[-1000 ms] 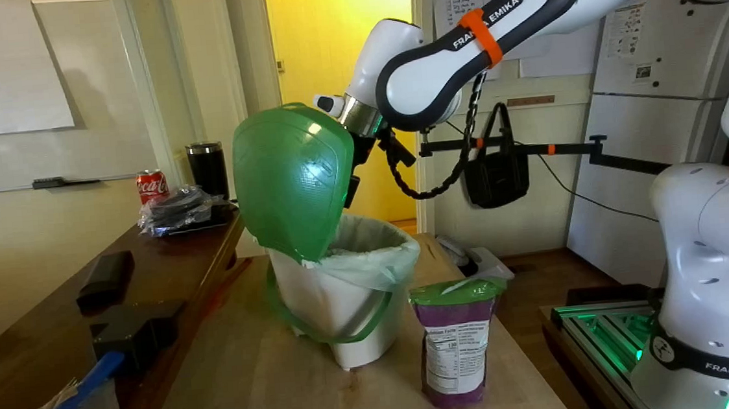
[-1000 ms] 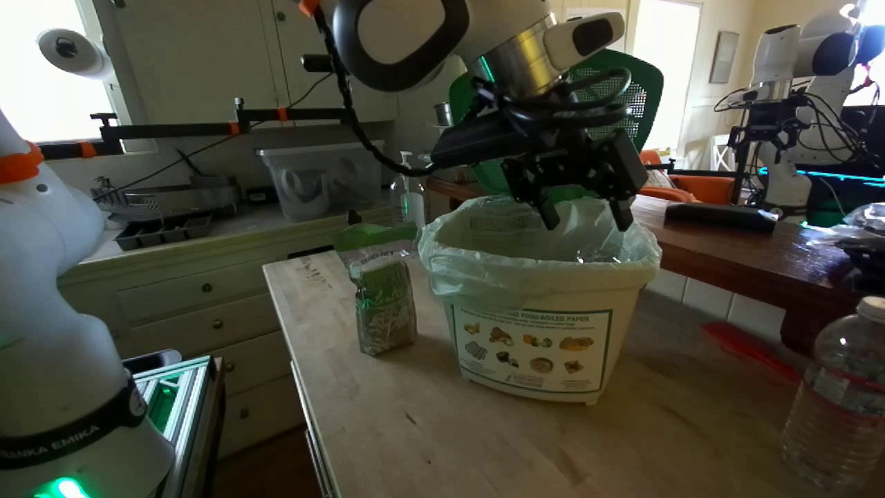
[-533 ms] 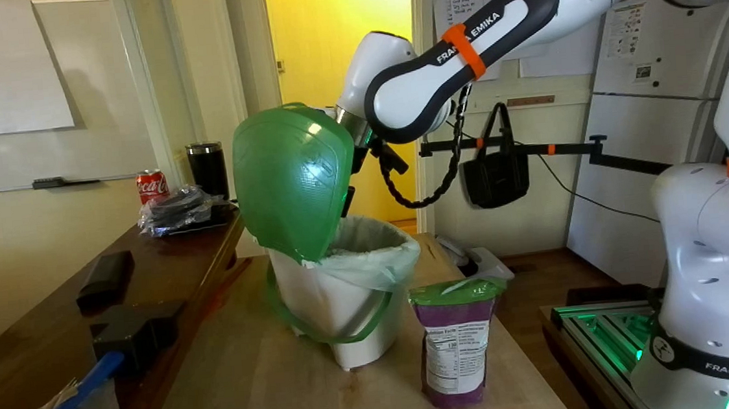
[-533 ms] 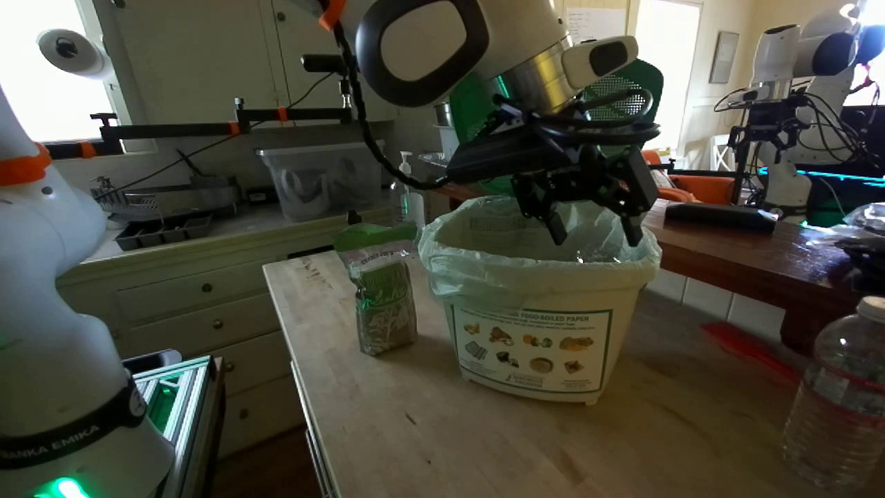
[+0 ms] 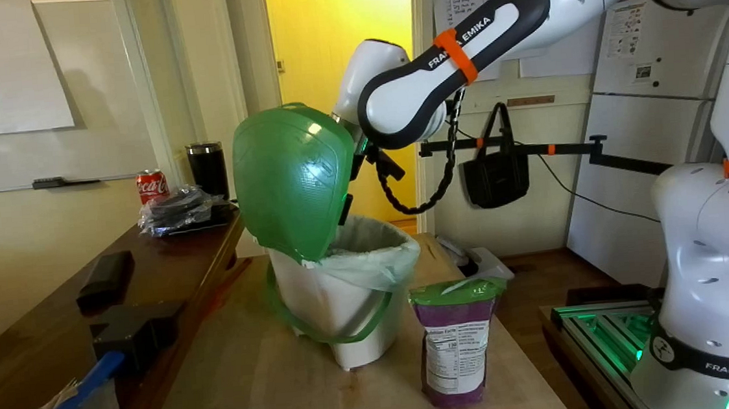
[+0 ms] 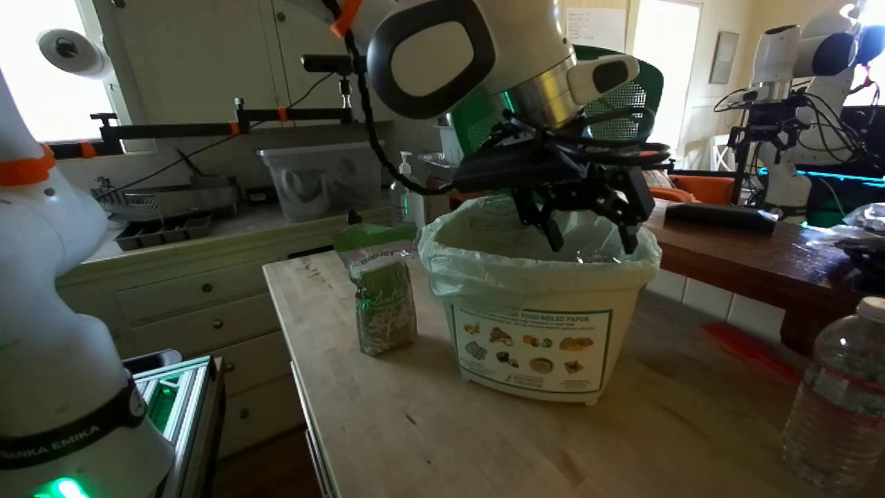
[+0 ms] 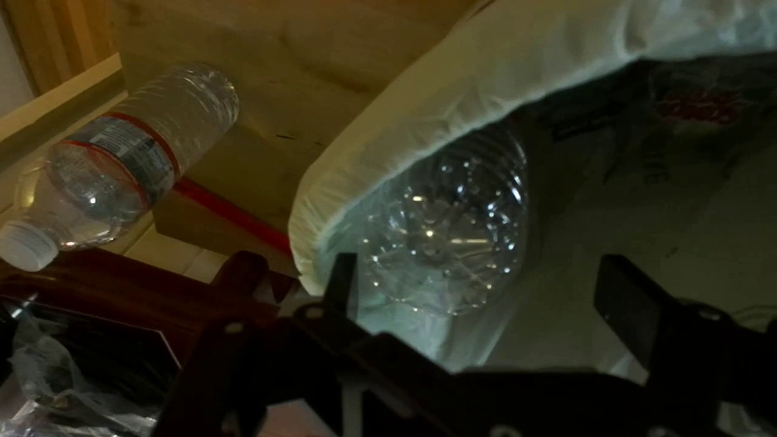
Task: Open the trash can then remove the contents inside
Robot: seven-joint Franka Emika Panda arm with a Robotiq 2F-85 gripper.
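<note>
The white trash can [image 5: 336, 298] stands upright on the wooden table, also in an exterior view [image 6: 532, 353]. Its green lid [image 5: 294, 181] is open and tilted up, partly behind the arm in an exterior view [image 6: 629, 114]. A pale green liner bag [image 6: 498, 273] covers the rim. Inside, the wrist view shows a clear plastic bottle [image 7: 443, 243], base toward the camera. Its glints show in an exterior view [image 6: 596, 257]. My gripper [image 6: 592, 243] is open and empty over the can's mouth. In the wrist view its fingers [image 7: 479, 270] stand apart below the bottle's base.
A purple and green food bag [image 5: 457, 353] stands beside the can, also in an exterior view [image 6: 385, 297]. A capped water bottle [image 6: 836, 394] stands on the table [image 6: 415, 436]. A dark wooden ledge [image 6: 726, 252] runs behind the can. The can's green handle [image 5: 365, 331] hangs down.
My gripper has moved down, its fingertips now lower over the can's mouth. It stays open. The can, lid and food bag have not moved.
</note>
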